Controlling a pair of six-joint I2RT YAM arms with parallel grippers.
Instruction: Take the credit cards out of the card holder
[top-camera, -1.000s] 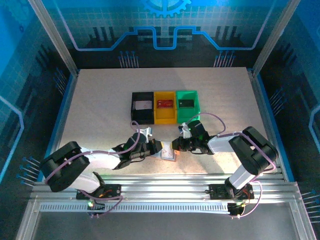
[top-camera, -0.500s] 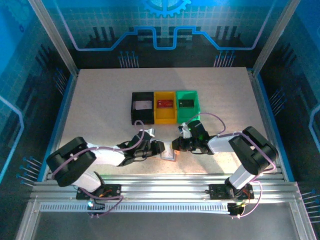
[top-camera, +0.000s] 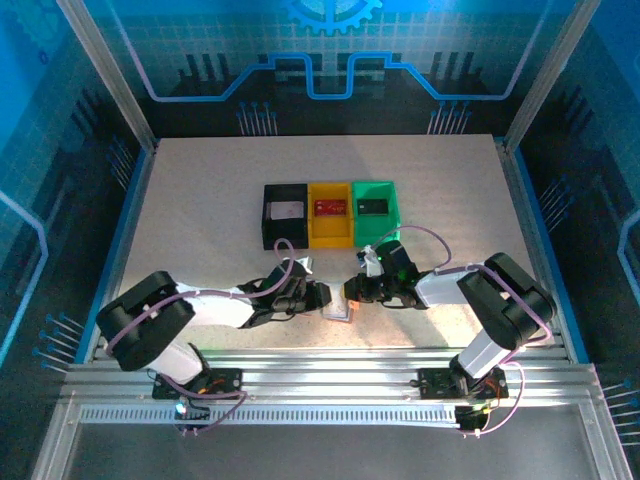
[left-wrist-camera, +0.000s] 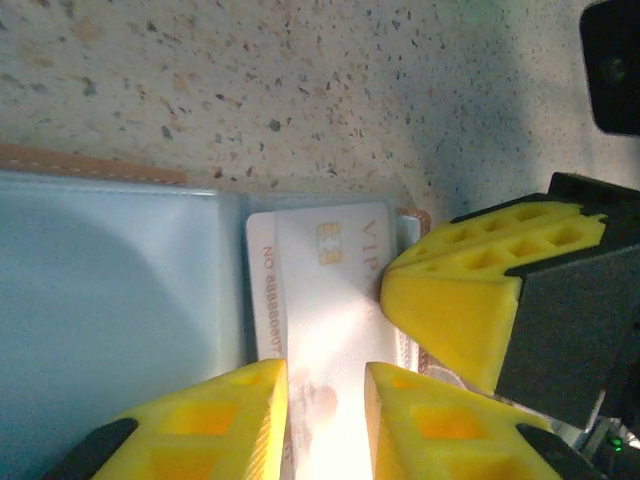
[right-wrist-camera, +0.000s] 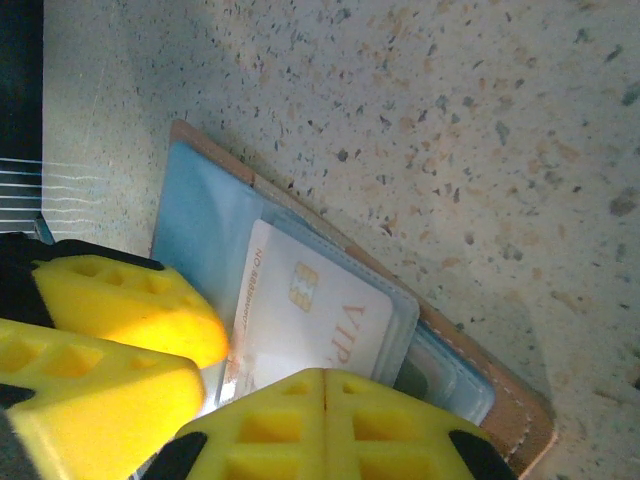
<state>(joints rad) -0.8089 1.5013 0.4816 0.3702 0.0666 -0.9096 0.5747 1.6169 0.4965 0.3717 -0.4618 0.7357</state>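
Observation:
The card holder (top-camera: 338, 305) lies open on the table near the front, between the two grippers. In the left wrist view its pale grey pocket (left-wrist-camera: 110, 280) holds a whitish credit card (left-wrist-camera: 320, 265) with a chip and "VIP" print, partly slid out. My left gripper (left-wrist-camera: 326, 372) hovers over that card, its yellow fingers slightly open, with the card lying flat below the gap. My right gripper (right-wrist-camera: 325, 378) is shut, its tips resting at the pocket's edge (right-wrist-camera: 400, 300) beside the card (right-wrist-camera: 310, 315). The tan leather rim (right-wrist-camera: 500, 400) shows behind.
Black (top-camera: 268, 222), yellow (top-camera: 331, 234) and green (top-camera: 390, 210) bins stand in a row behind the holder, each with a card inside. Both arms crowd the table's front centre. The aluminium rail runs along the near edge.
My left gripper has come down toward the card holder and its fingers have parted from shut to slightly open. The right gripper has stayed in place.

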